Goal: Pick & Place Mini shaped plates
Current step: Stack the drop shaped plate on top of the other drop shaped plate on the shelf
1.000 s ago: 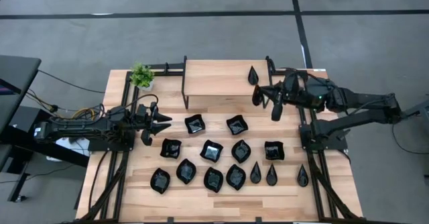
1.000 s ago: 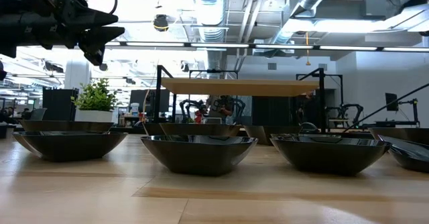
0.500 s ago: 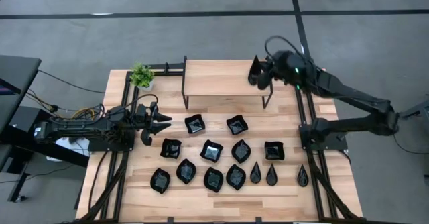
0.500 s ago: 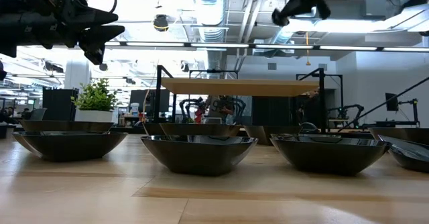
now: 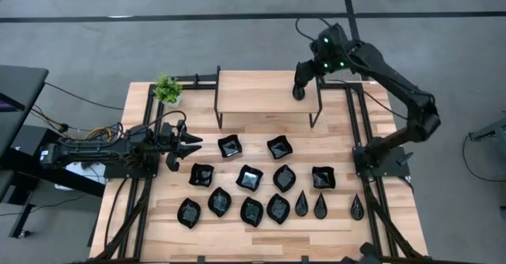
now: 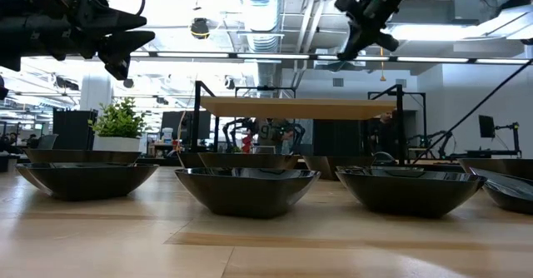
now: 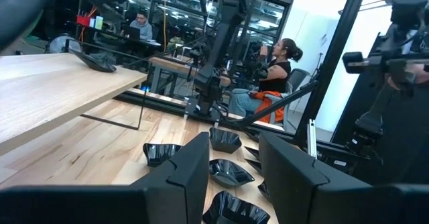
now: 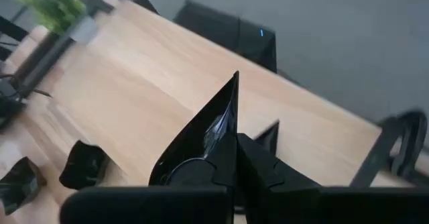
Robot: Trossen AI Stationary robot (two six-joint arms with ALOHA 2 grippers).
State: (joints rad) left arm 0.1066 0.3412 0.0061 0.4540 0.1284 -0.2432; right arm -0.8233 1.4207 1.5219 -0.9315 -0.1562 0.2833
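High view shows right gripper [image 5: 306,66] pinching a teardrop plate [image 8: 201,140] over the raised shelf [image 5: 261,92], apparently mid-placement; next: lower, release; left gripper [image 5: 186,144] waits spread.

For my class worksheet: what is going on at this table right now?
The right gripper is shut on a teardrop-shaped black plate, holding it over the right end of the raised wooden shelf. The left gripper waits open above the table's left side. More mini shaped plates lie in rows on the table in front of the shelf.
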